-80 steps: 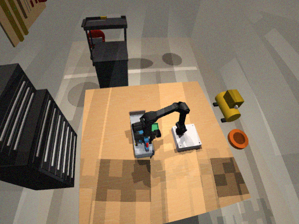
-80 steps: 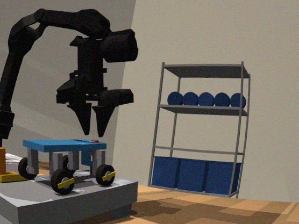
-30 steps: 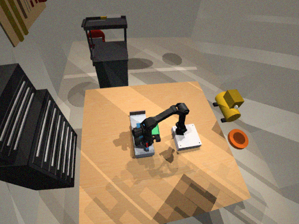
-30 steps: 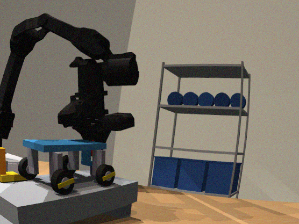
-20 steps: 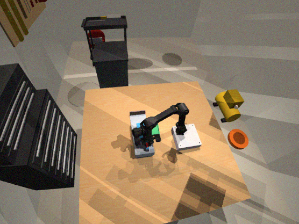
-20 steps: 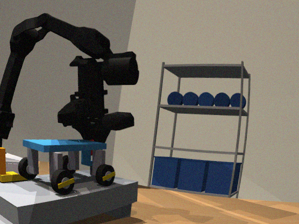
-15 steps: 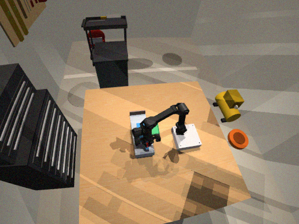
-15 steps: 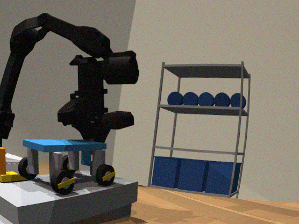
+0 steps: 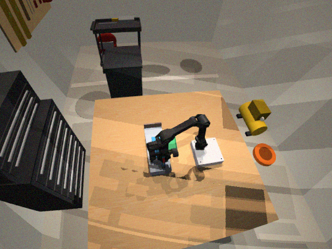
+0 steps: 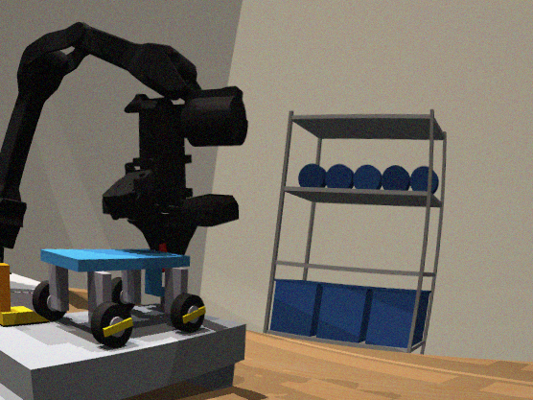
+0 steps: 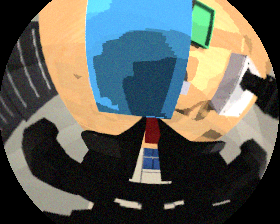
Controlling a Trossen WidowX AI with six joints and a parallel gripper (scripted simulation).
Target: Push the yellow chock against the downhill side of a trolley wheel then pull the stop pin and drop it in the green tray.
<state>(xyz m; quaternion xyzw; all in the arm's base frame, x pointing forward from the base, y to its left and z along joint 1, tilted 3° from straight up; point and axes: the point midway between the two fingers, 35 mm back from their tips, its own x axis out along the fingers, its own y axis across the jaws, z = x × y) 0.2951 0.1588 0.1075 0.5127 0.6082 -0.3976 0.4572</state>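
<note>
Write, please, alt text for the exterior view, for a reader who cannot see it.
A black gripper is shut on the red-headed stop pin at one end of a blue-topped trolley on a grey ramp. A yellow chock lies beside a far wheel; a metal shelf unit stands behind.
</note>
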